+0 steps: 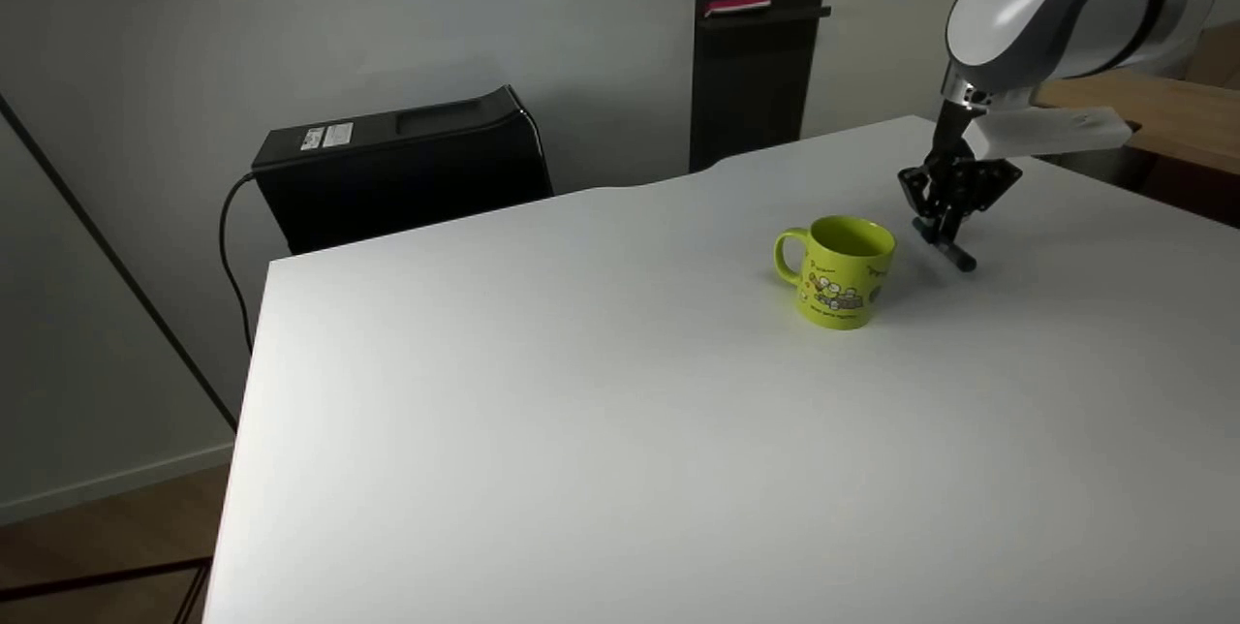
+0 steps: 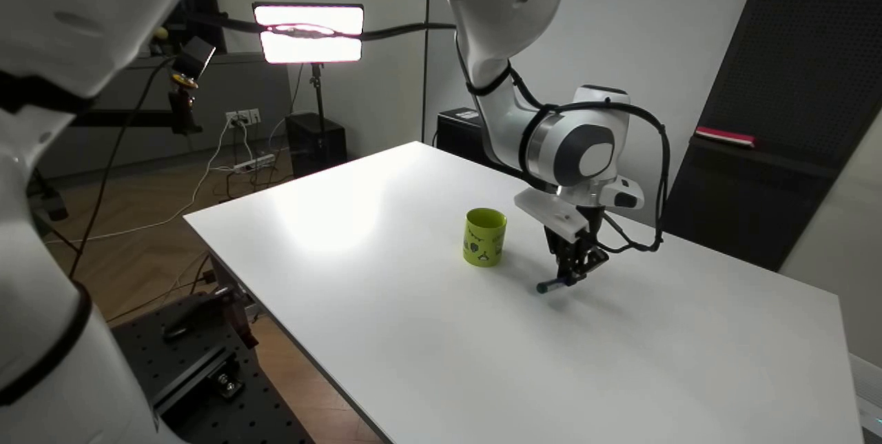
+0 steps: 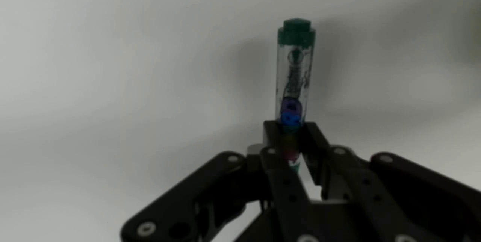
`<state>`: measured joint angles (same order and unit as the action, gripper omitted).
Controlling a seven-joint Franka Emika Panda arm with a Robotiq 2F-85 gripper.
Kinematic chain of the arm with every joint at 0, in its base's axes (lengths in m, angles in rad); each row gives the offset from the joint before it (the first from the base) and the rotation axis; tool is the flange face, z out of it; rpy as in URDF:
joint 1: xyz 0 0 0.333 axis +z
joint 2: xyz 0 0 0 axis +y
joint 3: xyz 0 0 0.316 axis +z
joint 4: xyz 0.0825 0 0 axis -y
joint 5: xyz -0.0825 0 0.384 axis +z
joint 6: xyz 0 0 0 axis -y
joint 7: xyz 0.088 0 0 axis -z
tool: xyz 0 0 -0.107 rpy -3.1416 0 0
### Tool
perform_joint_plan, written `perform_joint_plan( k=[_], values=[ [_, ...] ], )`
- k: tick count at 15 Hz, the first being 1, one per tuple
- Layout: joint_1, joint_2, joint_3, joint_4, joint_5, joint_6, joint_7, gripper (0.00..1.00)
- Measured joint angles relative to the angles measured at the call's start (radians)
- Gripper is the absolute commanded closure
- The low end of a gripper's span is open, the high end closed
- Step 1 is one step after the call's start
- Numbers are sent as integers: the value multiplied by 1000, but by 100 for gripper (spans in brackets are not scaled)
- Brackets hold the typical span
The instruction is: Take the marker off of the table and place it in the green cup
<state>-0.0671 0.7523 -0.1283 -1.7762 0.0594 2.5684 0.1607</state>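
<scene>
Green at one end and clear-barrelled, the marker [image 3: 295,65] is pinched in the gripper [image 3: 291,136] — whether it touches the white table [image 1: 581,411] we cannot tell. Nearby, upright on that same surface, we find the green cup [image 1: 843,285].

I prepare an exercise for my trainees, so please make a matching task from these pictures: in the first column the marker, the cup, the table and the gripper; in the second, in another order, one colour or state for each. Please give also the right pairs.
Things:
1) marker
2) cup
3) table
4) gripper

Colours or states:
A) white and flat
B) see-through, with a dark green end
C) closed on the marker
D) yellow-green, standing upright

Right pairs: 1-B; 2-D; 3-A; 4-C
</scene>
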Motion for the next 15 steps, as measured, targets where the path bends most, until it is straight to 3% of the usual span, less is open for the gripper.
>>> perform_joint_plan(
  k=[5, 15],
  values=[
    [36, -19, -28, 27, -19, 10, 27, 95],
    [207, -145, -126, 0, -158, 139, 194, 95]
  ],
)
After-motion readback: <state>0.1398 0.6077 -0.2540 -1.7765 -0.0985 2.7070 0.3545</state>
